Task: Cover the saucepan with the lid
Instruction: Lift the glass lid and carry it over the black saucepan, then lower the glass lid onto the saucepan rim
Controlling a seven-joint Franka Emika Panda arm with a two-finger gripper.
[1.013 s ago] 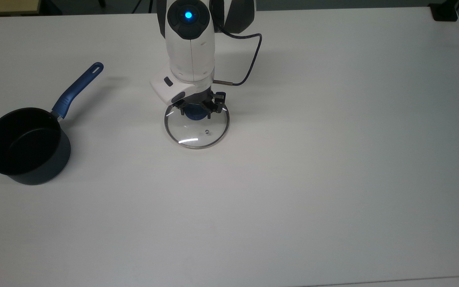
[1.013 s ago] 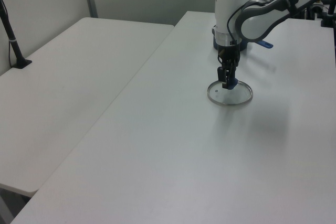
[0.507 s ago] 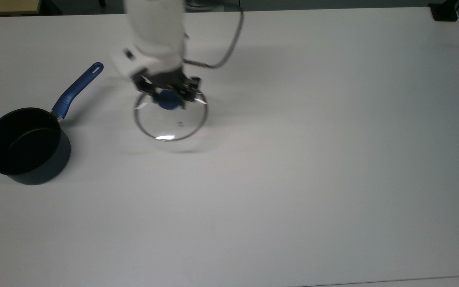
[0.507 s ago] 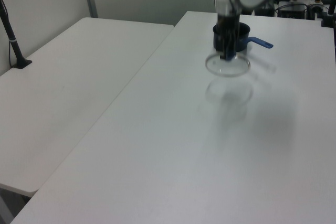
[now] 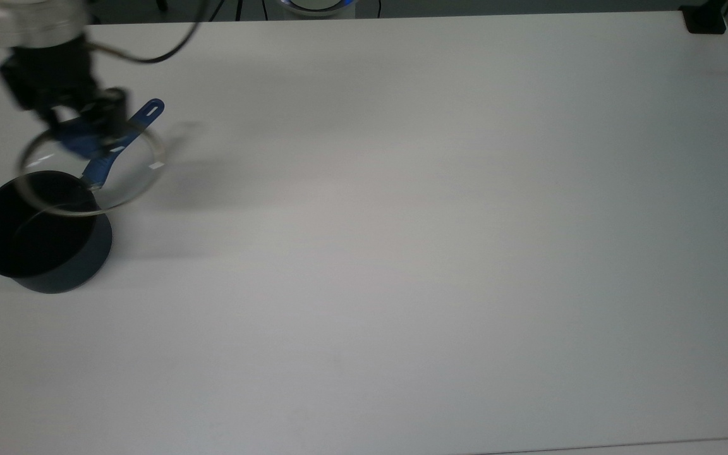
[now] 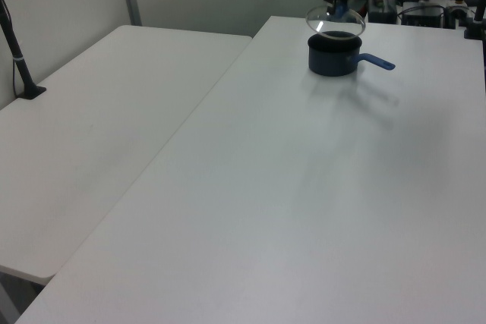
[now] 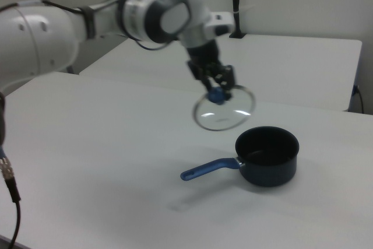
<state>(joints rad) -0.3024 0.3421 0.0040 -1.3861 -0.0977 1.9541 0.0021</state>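
Lid (image 7: 224,111) carried off table, pincer (image 7: 217,90) gripping knob, above saucepan (image 7: 267,155)

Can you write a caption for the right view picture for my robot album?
The gripper carries the glass lid by its blue knob, above the table beside the saucepan.

End effector (image 7: 218,92) pointing down, fingers clamped, raised above table; arm extended.

We are logging a lid (image 7: 224,111) of clear, glossy glass with a thin metal rim, a saucepan (image 7: 267,155) looking matt black inside with a smooth blue handle, and a table (image 5: 402,253) showing a smooth, matt white top.
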